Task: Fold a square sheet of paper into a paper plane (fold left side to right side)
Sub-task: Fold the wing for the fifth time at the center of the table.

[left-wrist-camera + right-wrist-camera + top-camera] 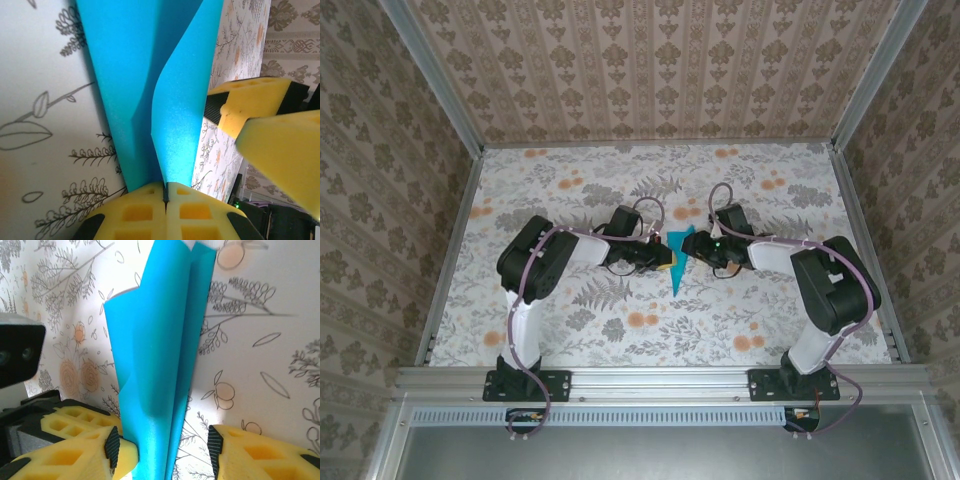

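The turquoise square sheet of paper (680, 258) lies mid-table, folded into a narrow pointed shape with layered creases. My left gripper (663, 258) is at its left side. In the left wrist view that gripper (165, 192) is shut on the edge of a raised paper flap (182, 115), which stands up from the flat layer (120, 75). My right gripper (705, 250) is at the paper's right side. Seen from the right wrist, it (167, 450) is open astride the paper (155, 340), with its left finger (117, 452) touching the paper and its right finger (220, 445) apart from it.
The table (570, 180) has a floral cloth and is walled in by patterned panels on three sides, with a metal rail (660, 380) at the near edge. The two grippers are close together over the paper. The right gripper's yellow fingers (260, 97) show near the raised flap.
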